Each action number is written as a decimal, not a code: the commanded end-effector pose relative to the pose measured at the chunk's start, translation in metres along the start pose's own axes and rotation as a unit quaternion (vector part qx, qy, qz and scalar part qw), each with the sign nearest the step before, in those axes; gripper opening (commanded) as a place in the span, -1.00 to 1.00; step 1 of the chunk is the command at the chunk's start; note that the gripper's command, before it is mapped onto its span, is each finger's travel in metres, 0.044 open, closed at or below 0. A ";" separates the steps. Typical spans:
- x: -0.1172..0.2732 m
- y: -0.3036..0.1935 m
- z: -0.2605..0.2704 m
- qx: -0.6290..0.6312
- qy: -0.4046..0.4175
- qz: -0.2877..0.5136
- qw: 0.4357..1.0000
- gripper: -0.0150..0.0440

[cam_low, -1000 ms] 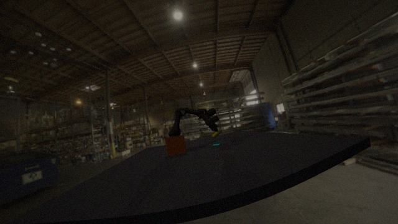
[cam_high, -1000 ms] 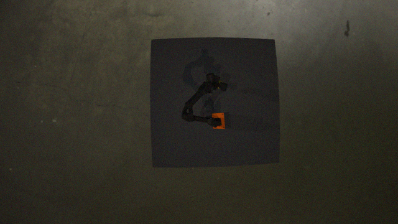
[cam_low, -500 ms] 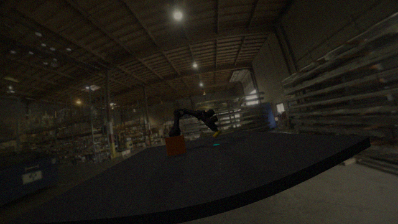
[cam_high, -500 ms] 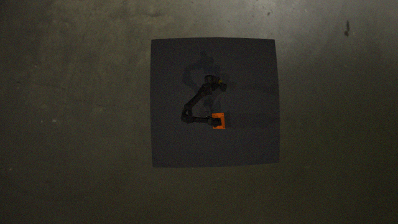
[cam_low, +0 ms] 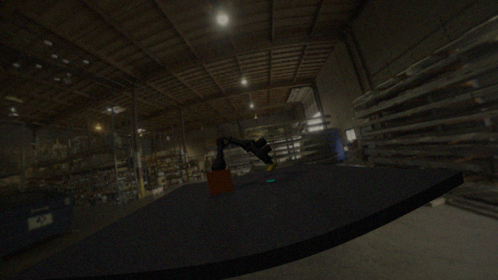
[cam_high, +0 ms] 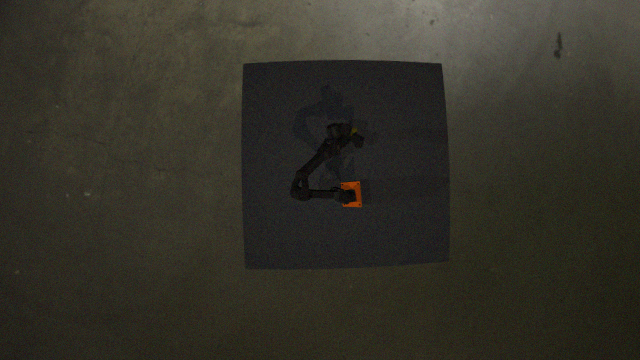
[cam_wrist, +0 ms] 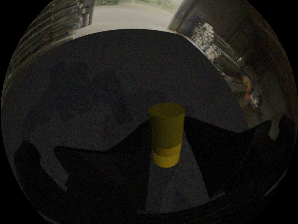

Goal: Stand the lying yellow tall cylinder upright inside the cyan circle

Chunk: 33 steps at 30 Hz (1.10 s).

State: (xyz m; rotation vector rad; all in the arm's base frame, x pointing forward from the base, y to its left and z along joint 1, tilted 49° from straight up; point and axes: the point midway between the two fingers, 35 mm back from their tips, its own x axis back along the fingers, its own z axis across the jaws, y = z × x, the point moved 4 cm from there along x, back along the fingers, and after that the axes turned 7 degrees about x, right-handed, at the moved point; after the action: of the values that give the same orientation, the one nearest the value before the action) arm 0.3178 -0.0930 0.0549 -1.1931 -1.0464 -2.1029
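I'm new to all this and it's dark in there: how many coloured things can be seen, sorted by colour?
Yellow: 1, the cylinder held in the gripper.
Cyan: 1, the circle on the table.
Orange: 1, the block under the arm.
Total: 3.

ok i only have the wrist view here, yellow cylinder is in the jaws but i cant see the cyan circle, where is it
Observer: The exterior view shows the cyan circle on the dark table, below the gripper.
Operator: is the cylinder touching down yet
Observer: No. In the exterior view the yellow cylinder hangs tilted above the table, apart from the circle.
Operator: where's the base from there
Observer: From the top view, the orange base sits nearer the bottom edge than the gripper.
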 end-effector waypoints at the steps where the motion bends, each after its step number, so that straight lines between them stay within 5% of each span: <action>1: 0.003 0.000 0.002 -0.003 -0.003 -0.019 1.000 -0.14; 33: 0.013 -0.008 0.006 -0.036 -0.002 -0.126 0.991 -0.14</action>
State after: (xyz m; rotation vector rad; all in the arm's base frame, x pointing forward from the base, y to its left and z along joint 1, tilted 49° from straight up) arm 0.3099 -0.0849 0.0614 -1.1607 -1.1676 -2.3176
